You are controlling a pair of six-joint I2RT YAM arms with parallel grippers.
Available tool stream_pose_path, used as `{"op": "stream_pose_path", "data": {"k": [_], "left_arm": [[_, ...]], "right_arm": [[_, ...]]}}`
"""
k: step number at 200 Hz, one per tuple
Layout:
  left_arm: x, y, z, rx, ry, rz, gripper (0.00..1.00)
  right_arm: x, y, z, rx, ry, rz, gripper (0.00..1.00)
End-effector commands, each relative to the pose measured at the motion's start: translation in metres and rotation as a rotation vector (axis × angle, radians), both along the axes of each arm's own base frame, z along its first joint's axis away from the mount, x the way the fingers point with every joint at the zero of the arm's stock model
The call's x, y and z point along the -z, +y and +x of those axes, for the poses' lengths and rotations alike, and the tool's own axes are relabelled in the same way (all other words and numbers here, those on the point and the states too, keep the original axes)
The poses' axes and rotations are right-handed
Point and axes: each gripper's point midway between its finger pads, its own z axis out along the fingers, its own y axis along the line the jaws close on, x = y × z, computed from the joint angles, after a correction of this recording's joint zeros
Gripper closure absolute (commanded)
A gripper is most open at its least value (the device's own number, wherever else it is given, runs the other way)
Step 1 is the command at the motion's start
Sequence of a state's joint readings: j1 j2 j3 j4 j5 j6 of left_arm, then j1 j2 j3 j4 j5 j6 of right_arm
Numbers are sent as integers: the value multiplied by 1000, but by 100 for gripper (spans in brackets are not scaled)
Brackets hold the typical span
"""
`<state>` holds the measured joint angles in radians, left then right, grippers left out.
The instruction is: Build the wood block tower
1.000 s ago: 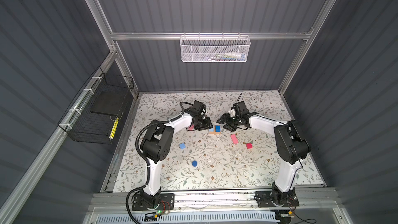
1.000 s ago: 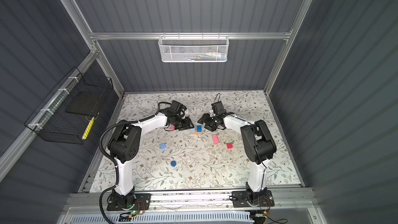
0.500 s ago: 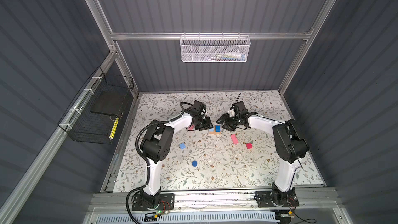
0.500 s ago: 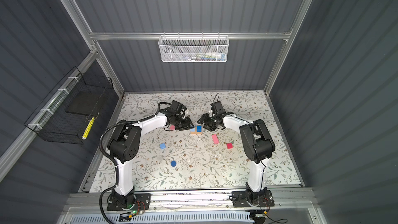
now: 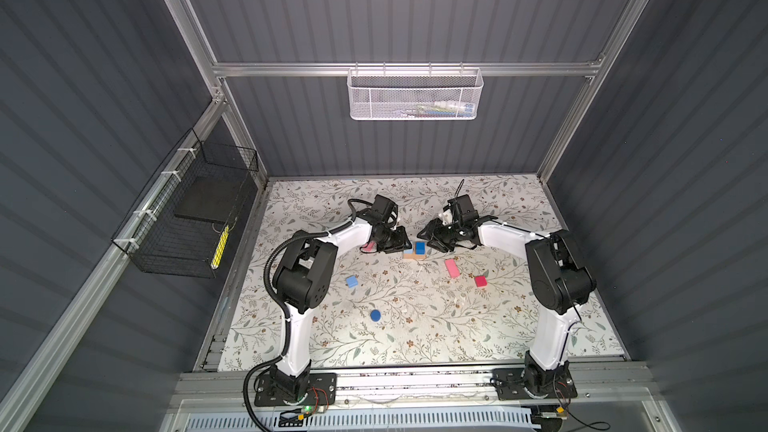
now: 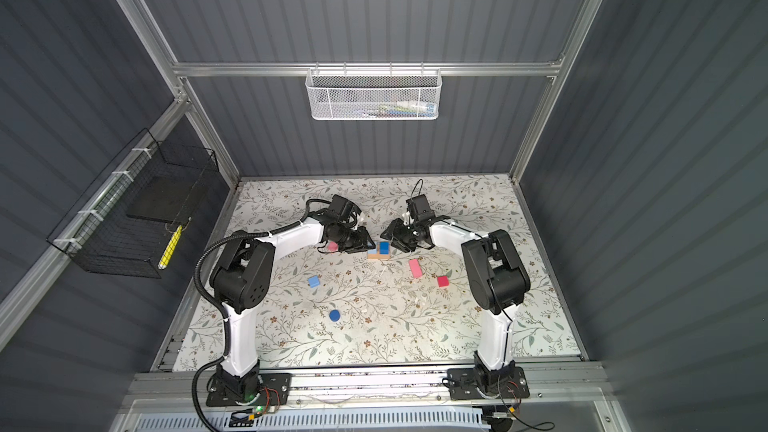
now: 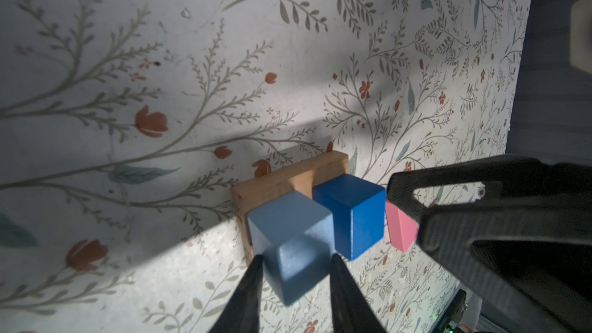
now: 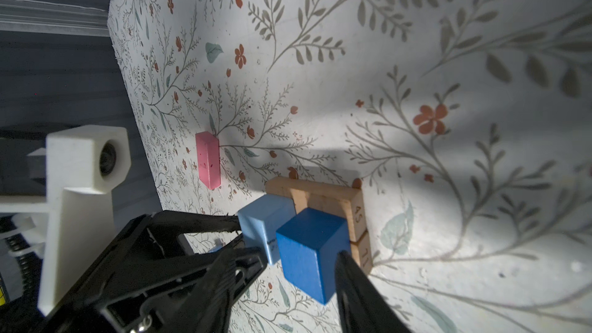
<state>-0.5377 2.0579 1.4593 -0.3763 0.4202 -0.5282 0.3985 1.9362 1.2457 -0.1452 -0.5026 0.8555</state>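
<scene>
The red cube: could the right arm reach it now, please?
Probably yes: the red cube lies alone on open mat beside that arm, though the right gripper straddles the dark blue cube.

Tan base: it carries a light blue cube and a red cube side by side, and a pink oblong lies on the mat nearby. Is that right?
Not quite. The block beside the light blue cube on the tan base is a dark blue cube, not a red one, as the left wrist view shows. The pink oblong does lie on the mat nearby.
</scene>
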Motion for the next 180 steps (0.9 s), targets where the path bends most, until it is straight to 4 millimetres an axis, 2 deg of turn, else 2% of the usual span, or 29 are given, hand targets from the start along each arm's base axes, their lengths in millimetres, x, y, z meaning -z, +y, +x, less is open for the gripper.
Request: {"op": "stream_pose_path", "data": {"k": [1, 30, 57, 180], "left_arm": [[-4, -7, 3, 7, 5, -16, 63], [-6, -5, 4, 5, -3, -8, 58], [-8, -5, 6, 3, -9, -4, 57], [-7, -9, 7, 2, -2, -16, 63]], "right_arm": [[3, 4, 0, -15, 12, -2, 48], [3, 5, 0, -16, 14, -4, 48], [4, 5, 0, -15, 16, -4, 48], [7, 7, -2, -23, 25, -5, 57]]}}
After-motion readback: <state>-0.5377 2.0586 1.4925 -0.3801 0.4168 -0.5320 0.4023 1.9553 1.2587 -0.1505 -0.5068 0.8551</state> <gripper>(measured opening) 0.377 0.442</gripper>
